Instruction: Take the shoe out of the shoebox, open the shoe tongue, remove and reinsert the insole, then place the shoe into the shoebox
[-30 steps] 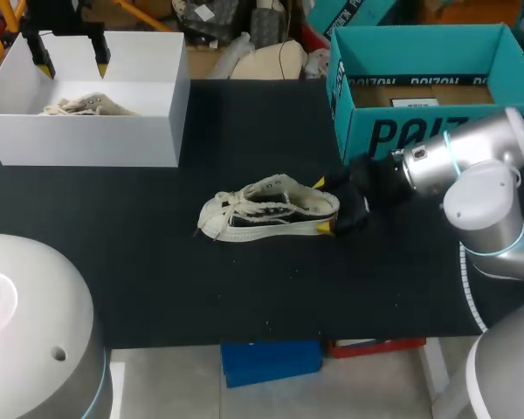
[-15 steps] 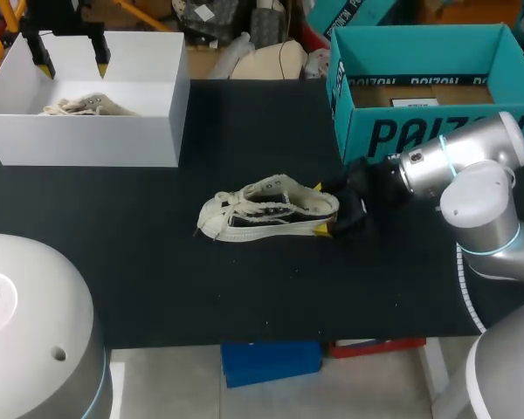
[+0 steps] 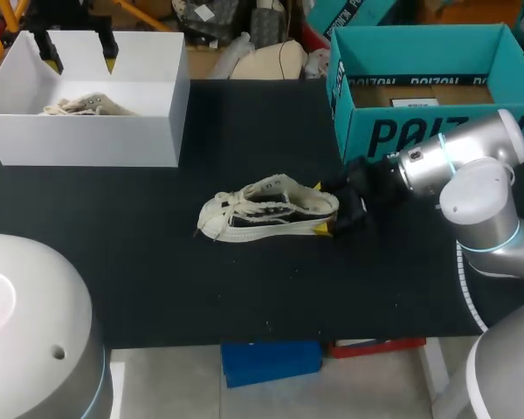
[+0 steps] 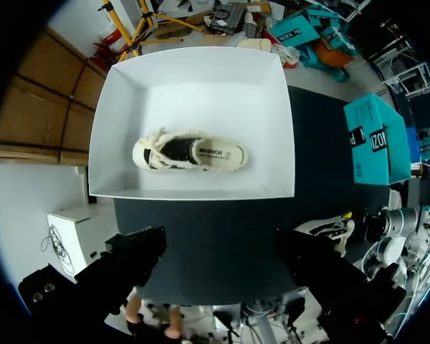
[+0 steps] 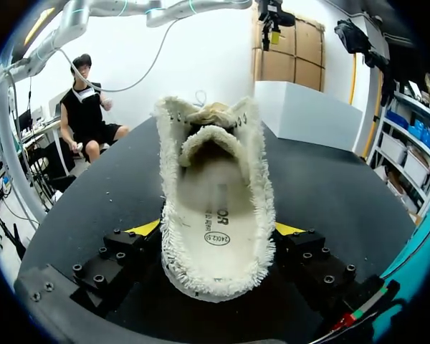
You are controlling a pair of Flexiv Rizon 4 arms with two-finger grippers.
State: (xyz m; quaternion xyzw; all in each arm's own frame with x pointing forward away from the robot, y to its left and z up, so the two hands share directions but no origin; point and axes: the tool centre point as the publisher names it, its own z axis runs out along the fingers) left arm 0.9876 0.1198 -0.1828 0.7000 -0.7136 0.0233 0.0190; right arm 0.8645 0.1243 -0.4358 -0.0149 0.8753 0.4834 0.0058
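Shoe sits at the tabletop's centre, toe toward 9 o'clock, so I'd judge the tongue-opening step is in hand. Next, a free gripper must lift the tongue. Right gripper pinches the heel from both sides. Left gripper hangs spread over the white box at 10 o'clock.

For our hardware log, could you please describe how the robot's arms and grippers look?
The right arm and left arm are smooth, rounded silver-white links, the right with light-blue rings. The left gripper and right gripper are black with yellow tips.
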